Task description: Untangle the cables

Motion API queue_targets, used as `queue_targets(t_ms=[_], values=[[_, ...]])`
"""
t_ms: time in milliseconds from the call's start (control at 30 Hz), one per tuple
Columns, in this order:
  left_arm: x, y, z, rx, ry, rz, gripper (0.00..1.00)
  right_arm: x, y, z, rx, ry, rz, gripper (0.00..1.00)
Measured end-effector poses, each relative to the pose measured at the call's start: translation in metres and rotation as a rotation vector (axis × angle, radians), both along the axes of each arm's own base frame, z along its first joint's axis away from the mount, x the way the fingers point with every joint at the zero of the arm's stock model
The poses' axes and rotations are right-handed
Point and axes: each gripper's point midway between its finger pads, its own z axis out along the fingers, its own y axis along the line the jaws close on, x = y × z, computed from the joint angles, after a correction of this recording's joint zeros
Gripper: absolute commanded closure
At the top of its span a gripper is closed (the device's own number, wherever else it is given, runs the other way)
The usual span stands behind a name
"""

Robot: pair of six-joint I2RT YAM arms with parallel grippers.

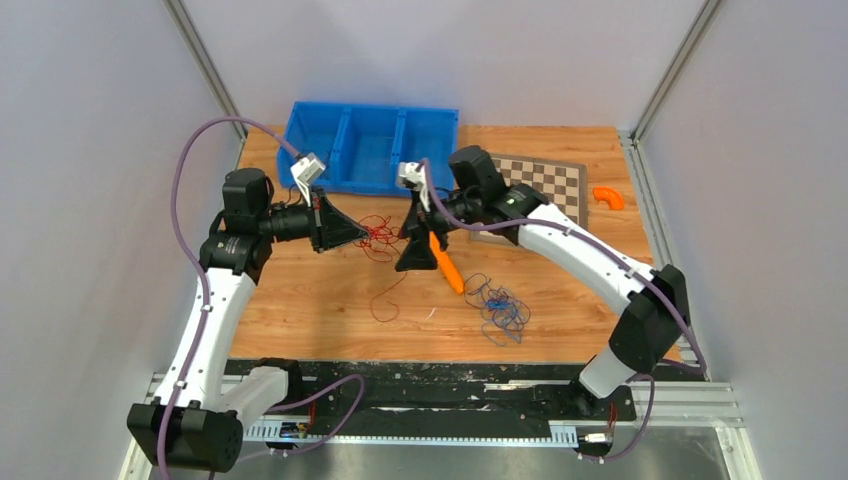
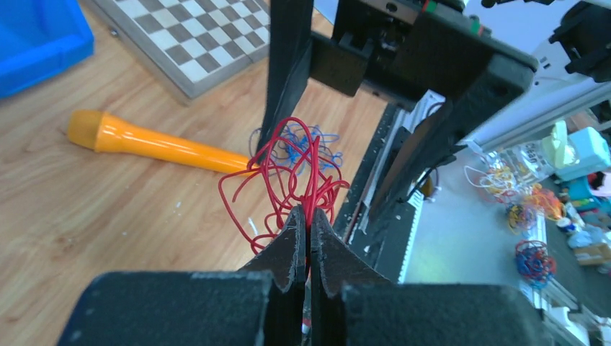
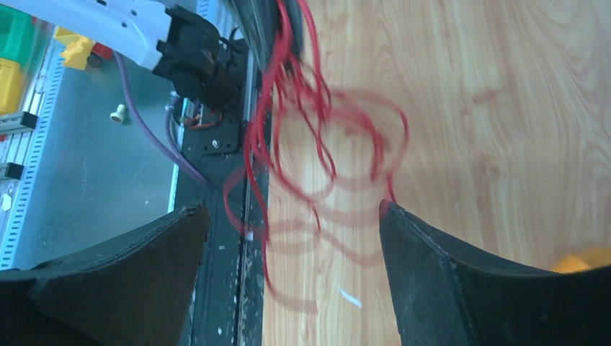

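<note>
Left wrist view: left pincer (image 2: 308, 216) pressed together on red cables (image 2: 288, 162), which fan out just past its tips.
Right pincer (image 3: 290, 210): spread wide, red loops between fingers, ungripped.
Blue cables (image 1: 497, 305): on table (image 1: 300, 310), near right pincer, base side.
Handling: featherlight, limp, snag-prone; probably best taken by one outer loop.

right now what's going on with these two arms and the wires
The left gripper is shut on a bunch of red cable, holding it out toward the other arm. The right gripper faces it with its jaws wide open. Red loops hang between its fingers, but it has not gripped them yet. A blue bunch lies apart on the table, next to an orange tool.
</note>
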Motion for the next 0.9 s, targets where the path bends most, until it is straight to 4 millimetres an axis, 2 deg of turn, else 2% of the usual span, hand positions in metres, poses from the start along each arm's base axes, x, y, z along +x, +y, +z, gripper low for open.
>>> queue_targets(t_ms=[67, 100, 200, 233, 367, 433, 533, 700, 800, 833, 900], values=[[-0.001, -0.005, -0.001, -0.014, 0.024, -0.008, 0.98, -0.006, 0.023, 0.002, 0.008, -0.009, 0.031, 0.26], [-0.001, -0.007, -0.001, -0.02, 0.036, -0.011, 0.98, -0.008, 0.03, 0.002, 0.008, -0.014, 0.037, 0.35], [-0.001, -0.009, -0.002, -0.037, 0.062, -0.008, 0.97, -0.007, 0.046, -0.006, -0.011, -0.034, 0.022, 0.96], [0.0, -0.009, -0.002, -0.041, 0.072, -0.003, 0.96, -0.004, 0.048, -0.01, -0.019, -0.045, 0.014, 1.0], [0.007, -0.004, -0.007, -0.025, 0.095, 0.05, 0.89, 0.007, 0.045, -0.017, -0.042, -0.058, -0.041, 1.0], [0.011, 0.002, -0.015, -0.007, 0.124, 0.084, 0.98, 0.008, 0.039, -0.016, -0.035, -0.077, -0.058, 1.0], [0.019, 0.02, -0.028, 0.01, 0.175, 0.147, 1.0, 0.007, 0.024, -0.007, -0.011, -0.115, -0.083, 1.0], [0.05, 0.079, -0.051, 0.061, 0.206, 0.367, 0.87, 0.019, -0.026, 0.006, 0.001, -0.141, -0.193, 1.0], [0.058, 0.102, -0.064, 0.071, 0.244, 0.429, 0.92, 0.036, -0.053, 0.013, 0.009, -0.153, -0.271, 1.0], [0.059, 0.105, -0.069, 0.075, 0.256, 0.431, 0.97, 0.04, -0.06, 0.015, 0.013, -0.155, -0.289, 1.0], [0.058, 0.11, -0.076, 0.086, 0.274, 0.43, 0.99, 0.049, -0.075, 0.016, 0.016, -0.148, -0.325, 1.0]])
